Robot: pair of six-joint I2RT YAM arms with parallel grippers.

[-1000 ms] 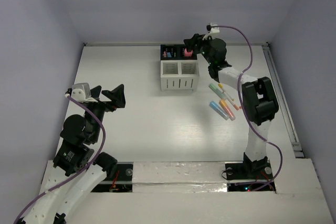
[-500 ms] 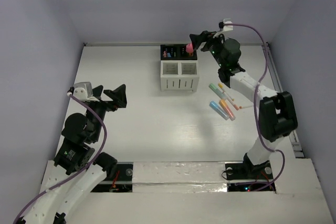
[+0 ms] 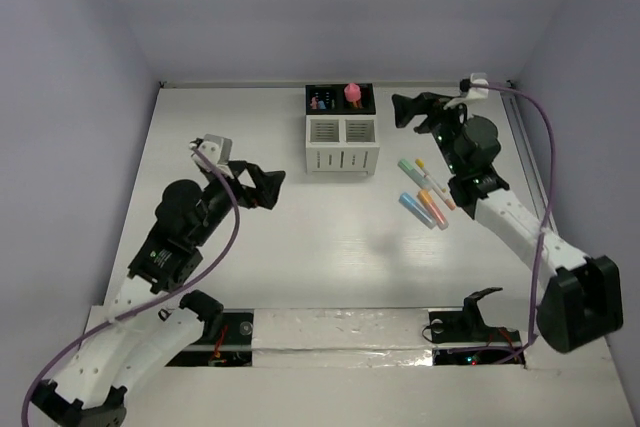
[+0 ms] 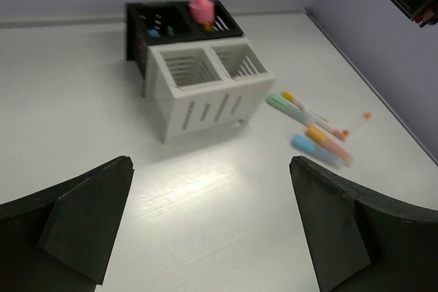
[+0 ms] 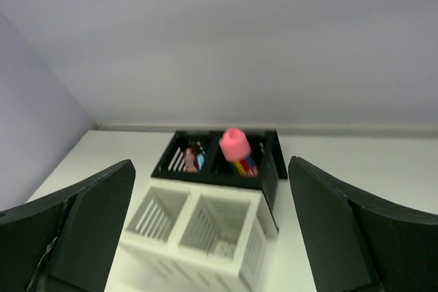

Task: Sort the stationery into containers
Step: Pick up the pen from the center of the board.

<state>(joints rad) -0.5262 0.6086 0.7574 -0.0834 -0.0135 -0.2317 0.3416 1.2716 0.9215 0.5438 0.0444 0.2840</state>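
The organizer stands at the back middle: two black compartments behind two white slatted ones. A thick pink marker stands upright in the right black compartment, with coloured sticks beside it. The left black compartment holds small sticks. Several loose markers in mint, orange, blue and pink lie right of the organizer. My right gripper is open and empty, right of the organizer. My left gripper is open and empty above bare table, left of the organizer.
The white compartments look empty in both wrist views. The loose markers lie close together near the right arm. The enclosure walls stand close behind the organizer and along both sides of the white table.
My right gripper has let go of the pink marker in the right black compartment and drawn back to the right. My left arm has moved forward and right, toward the table's middle.
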